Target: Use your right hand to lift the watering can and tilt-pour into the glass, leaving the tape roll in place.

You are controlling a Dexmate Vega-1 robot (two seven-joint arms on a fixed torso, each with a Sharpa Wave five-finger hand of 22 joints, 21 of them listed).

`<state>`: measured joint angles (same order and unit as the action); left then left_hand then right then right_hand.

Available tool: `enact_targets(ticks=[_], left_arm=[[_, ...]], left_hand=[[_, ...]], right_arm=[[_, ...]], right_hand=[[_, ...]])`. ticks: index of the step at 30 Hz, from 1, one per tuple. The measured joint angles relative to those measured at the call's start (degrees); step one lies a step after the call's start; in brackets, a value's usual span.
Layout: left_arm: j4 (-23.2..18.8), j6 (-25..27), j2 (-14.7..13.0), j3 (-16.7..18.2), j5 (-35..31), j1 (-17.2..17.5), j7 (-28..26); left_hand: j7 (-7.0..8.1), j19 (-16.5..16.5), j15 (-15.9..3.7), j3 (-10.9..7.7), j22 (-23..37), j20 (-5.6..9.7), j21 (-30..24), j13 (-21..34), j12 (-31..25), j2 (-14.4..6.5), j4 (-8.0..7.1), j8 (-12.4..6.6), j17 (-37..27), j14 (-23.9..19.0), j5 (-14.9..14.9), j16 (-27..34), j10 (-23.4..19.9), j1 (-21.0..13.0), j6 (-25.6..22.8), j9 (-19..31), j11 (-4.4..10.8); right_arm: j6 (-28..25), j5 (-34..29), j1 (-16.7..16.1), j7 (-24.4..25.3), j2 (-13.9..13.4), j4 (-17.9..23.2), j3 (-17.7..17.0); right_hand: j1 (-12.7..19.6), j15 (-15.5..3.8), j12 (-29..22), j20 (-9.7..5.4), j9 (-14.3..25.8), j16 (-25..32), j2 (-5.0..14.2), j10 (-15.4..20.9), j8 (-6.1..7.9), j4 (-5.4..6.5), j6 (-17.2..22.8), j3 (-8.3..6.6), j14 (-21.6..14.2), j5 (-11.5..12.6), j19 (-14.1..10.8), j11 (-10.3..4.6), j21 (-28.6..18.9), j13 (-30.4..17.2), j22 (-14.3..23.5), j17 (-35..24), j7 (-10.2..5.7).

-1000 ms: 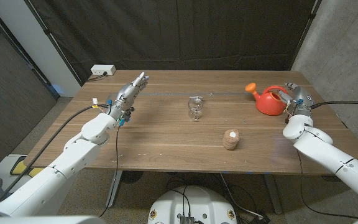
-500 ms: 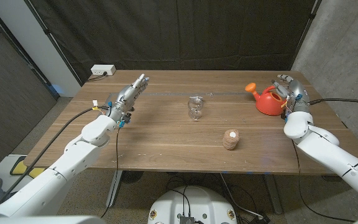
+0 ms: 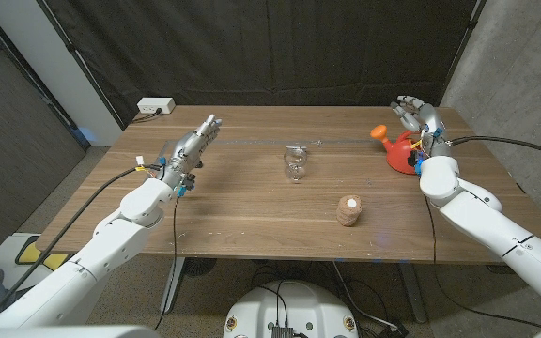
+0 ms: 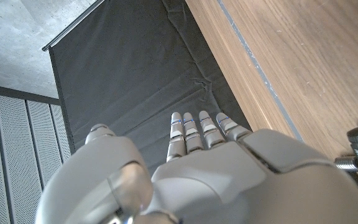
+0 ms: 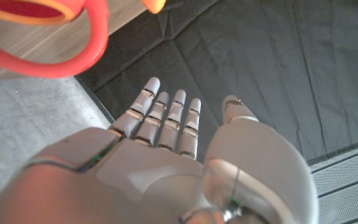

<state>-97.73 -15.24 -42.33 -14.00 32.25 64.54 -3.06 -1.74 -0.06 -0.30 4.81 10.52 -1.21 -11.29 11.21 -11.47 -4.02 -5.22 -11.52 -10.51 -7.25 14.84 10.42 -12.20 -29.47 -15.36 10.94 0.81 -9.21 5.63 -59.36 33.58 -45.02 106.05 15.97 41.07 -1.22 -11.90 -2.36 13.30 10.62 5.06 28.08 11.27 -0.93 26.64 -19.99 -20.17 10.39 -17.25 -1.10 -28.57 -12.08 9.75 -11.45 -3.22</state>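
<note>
- The right hand (image 3: 415,115) is raised above the red watering can (image 3: 401,153), fingers spread and holding nothing; the right wrist view shows them straight and apart, with the can's red loop handle (image 5: 55,43) close by.
- The step in hand looks like the reach for the can. To do it well, the hand should come down beside the handle, curl its fingers through the loop, and only then close, so the can does not slide toward the desk's right edge.
- The can stands upright near the far right corner of the desk (image 3: 252,216), its orange spout (image 3: 379,133) pointing toward the middle. It looks like light plastic, so a loose hold could let it swing.
- The glass (image 3: 295,163) stands at the desk's centre, well apart from the can.
- The tape roll (image 3: 348,210) sits nearer the front edge, between them; the carry should pass behind it.
- The left hand (image 3: 193,144) hovers open over the far left side.
</note>
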Motion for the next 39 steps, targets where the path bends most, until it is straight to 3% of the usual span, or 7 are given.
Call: enact_targets(ticks=[11, 15, 19, 23, 27, 39], left_arm=[[-1.24, -0.03, -0.52, 0.77, -0.28, 1.1, -0.99], [-1.46, -0.03, -0.7, 0.99, -0.28, 1.23, -0.99], [-1.46, 0.06, -0.76, 1.08, -0.3, 1.21, -0.95], [-1.31, 0.06, -0.81, 1.14, 0.01, 1.02, -0.27], [-1.05, 0.05, -0.81, 1.27, 0.13, 0.95, -0.15], [-0.49, -0.48, -0.84, 1.67, 0.99, 0.66, 0.84]], left_hand=[[0.52, 0.17, 0.0, 0.0, 0.0, 0.52, 0.0, 0.0, 0.0, 0.0, 0.0, 0.0, 0.0, 0.0, 0.0, 0.45, -0.07, 0.0, 0.52, 0.0, -0.23], [0.34, 0.51, 0.0, -0.01, 0.0, 0.86, -0.44, 0.0, 0.0, 0.0, 0.0, 0.0, 0.07, 0.0, 0.0, 0.45, 0.07, 0.0, 0.69, 0.0, -0.06], [-0.33, 0.75, 0.07, -0.01, -0.12, 1.73, -0.44, 0.0, 0.0, 0.0, 0.0, 0.17, 0.13, -0.07, 0.0, 0.45, -0.23, 0.0, 1.37, 0.0, -0.43], [-0.94, 1.06, 0.21, 0.24, -0.13, 2.04, -0.44, 0.0, 0.0, 0.0, 0.25, 0.36, 0.13, -0.21, 0.0, 0.45, 0.16, 0.0, 1.98, 0.0, -0.82], [-0.82, 1.06, 0.21, 0.24, -0.13, 2.04, -0.44, 0.0, 0.0, -0.01, 0.25, 0.36, 0.13, -0.21, 0.0, 0.44, 0.16, -0.01, 2.3, 0.0, -0.82], [-0.73, 1.37, 0.52, 0.24, -0.13, 2.34, -0.44, 0.0, 0.0, -0.17, 0.25, 0.36, 0.13, -0.52, 0.0, 0.44, -0.07, -0.17, 2.38, 0.0, -1.03]], right_arm=[[8.39, 8.29, 1.0, -10.59, 0.62, -1.13, -0.72], [10.93, 13.35, 1.0, -16.08, 0.62, -1.13, -0.72], [12.74, 17.36, 1.1, -20.08, 0.98, -2.29, -1.53], [14.81, 22.63, 1.18, -25.25, 1.82, -3.9, -1.84], [16.94, 26.39, 1.18, -28.65, 2.47, -4.6, -1.86], [21.24, 31.17, 0.31, -32.24, 5.39, -7.15, -1.31]], right_hand=[[-1.4, 0.0, 0.0, 0.0, -0.26, 0.2, -0.28, -0.13, 0.0, 0.32, -1.18, 0.33, 0.0, 0.03, -0.44, 1.32, 0.49, 0.19, 0.0, 0.01, 1.93], [-2.28, 0.0, -0.44, 0.0, -0.53, 0.41, -0.28, 0.03, 0.0, 0.7, -1.02, 0.71, 0.0, 0.03, -0.88, 2.09, 0.73, 0.38, 0.0, 0.01, 3.92], [-2.78, 0.2, -0.44, 0.01, -0.76, 0.41, -0.24, 0.48, 0.0, 0.71, -0.71, 0.71, -0.21, 0.03, -1.26, 2.53, 0.84, 0.38, 0.0, 0.19, 4.73], [-3.4, 0.2, -0.44, -0.18, -0.79, 0.41, -0.67, 0.07, -0.28, 0.94, -1.71, 0.94, -0.21, 0.03, -1.48, 2.94, 0.84, 0.67, -0.01, 0.27, 4.05], [-4.34, 0.0, -0.83, -0.14, -1.06, 0.86, -0.64, 0.77, -0.05, 1.33, -1.29, 1.34, -1.75, 0.45, -3.61, 2.9, 0.84, 0.81, 0.27, 0.27, 4.8], [-4.92, 0.09, -0.89, -0.31, -1.33, 1.29, -0.64, 1.73, 0.0, 1.0, -0.43, 1.66, -2.79, 0.48, -4.84, 2.72, 0.84, 0.9, 0.27, 0.54, 5.28]])
